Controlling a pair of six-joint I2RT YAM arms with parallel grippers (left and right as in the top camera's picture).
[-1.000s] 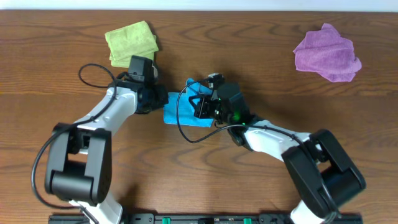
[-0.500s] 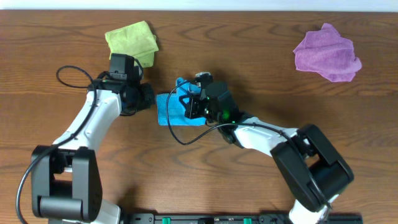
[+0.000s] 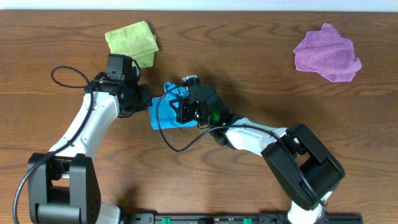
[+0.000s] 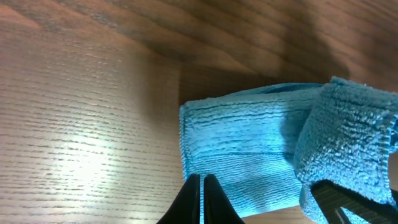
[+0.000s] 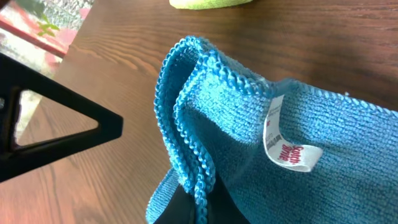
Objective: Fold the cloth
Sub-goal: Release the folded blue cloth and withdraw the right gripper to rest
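The blue cloth (image 3: 163,114) lies partly folded on the wooden table between my two arms. In the left wrist view it (image 4: 249,149) lies flat with a raised fold at its right. My left gripper (image 3: 145,103) is shut at the cloth's left edge (image 4: 201,185), holding nothing. My right gripper (image 3: 181,109) is shut on the doubled stitched hem (image 5: 198,186) and holds it lifted over the lower layer. A white label (image 5: 287,148) shows on the cloth.
A green cloth (image 3: 131,41) lies at the back left, close behind my left arm. A purple cloth (image 3: 328,52) lies crumpled at the back right. The table's (image 3: 261,74) far edge runs along the top. Cables loop beside both wrists.
Both grippers and the blue cloth have shifted left across the table. The right gripper has carried the cloth's lifted edge further to the left.
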